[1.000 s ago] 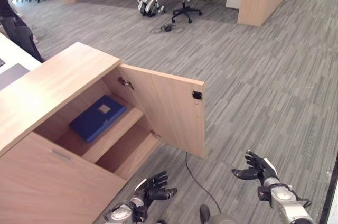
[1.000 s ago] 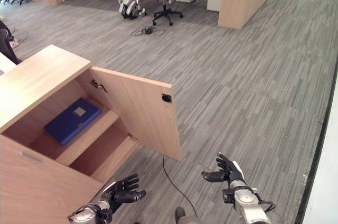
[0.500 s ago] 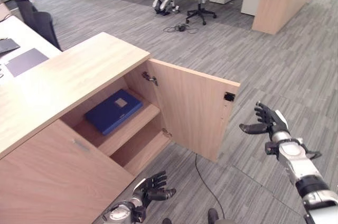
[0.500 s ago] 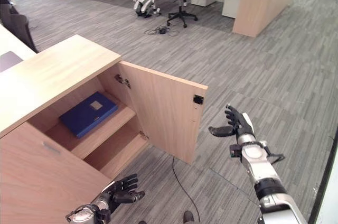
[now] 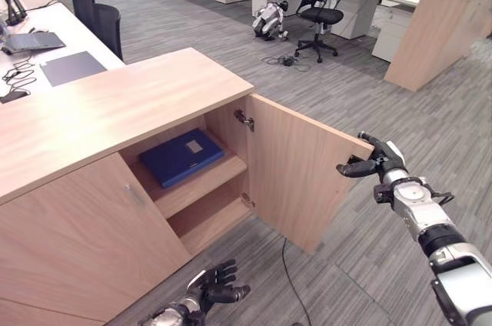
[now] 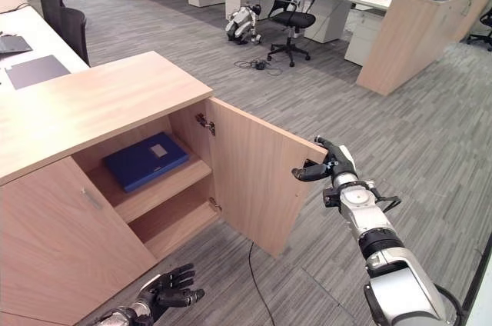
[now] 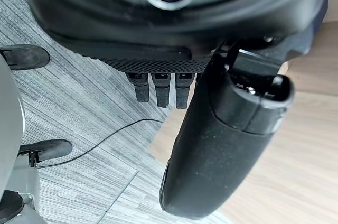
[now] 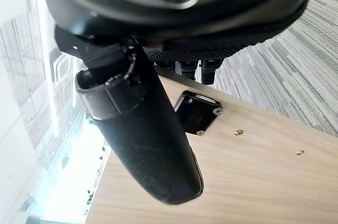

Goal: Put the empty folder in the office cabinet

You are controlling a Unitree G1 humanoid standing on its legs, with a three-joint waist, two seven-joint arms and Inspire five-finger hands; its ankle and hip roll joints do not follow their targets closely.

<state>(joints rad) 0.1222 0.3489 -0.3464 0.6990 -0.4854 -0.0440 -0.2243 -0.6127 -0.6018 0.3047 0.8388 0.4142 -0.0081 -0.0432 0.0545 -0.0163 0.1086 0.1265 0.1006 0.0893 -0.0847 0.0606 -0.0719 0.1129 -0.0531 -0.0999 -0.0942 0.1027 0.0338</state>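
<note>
Blue folder (image 5: pixel 181 156) is being kept flat on upper shelf of office cabinet (image 5: pixel 115 111). Open cabinet door (image 5: pixel 304 172) is being touched at top outer corner by right hand (image 5: pixel 374 163), fingers relaxed. Left hand (image 5: pixel 209 294) is being held well above floor, fingers loosely spread, nothing in it.

A blue folder (image 5: pixel 181 156) with a pale label lies flat on the upper shelf of the wooden cabinet (image 5: pixel 100 111), whose door (image 5: pixel 304 168) stands open.

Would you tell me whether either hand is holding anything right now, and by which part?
Nothing is held. The right hand is open at the top outer corner of the cabinet door. The left hand hangs open, well above the floor.
</note>
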